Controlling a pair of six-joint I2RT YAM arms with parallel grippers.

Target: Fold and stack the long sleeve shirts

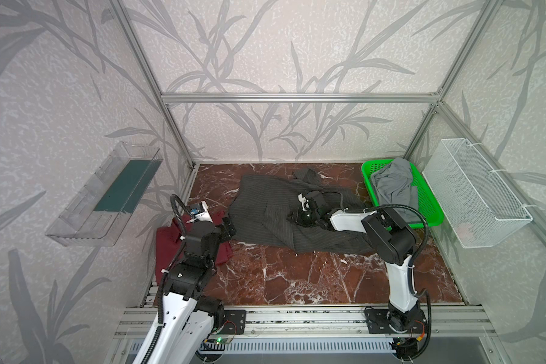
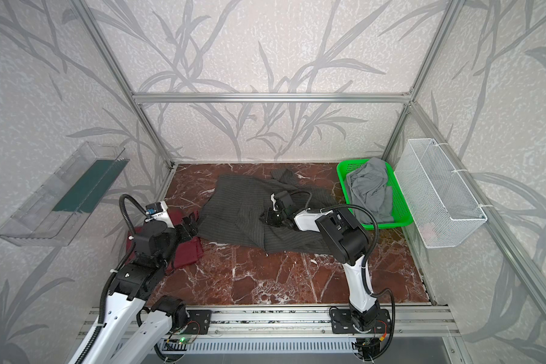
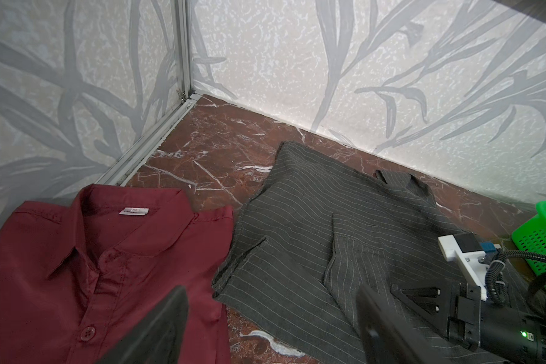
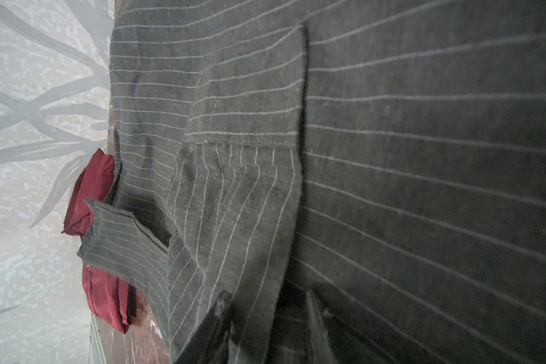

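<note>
While the L gripper (image 1: 228, 225) hangs wide open, empty, above the folded maroon shirt (image 1: 166, 244) at left, the R gripper (image 1: 293, 217) sits narrow on the pinstripe shirt (image 1: 262, 205), mid-table; can't tell if it's pinching cloth.

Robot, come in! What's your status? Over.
Left fingers open, empty. Right fingers on grey shirt, grip unclear. Red shirt folded, grey not stacked yet. Nothing blocking.

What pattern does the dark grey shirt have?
Thin pale pinstripes on the charcoal shirt, clearest in the right wrist view.
</note>
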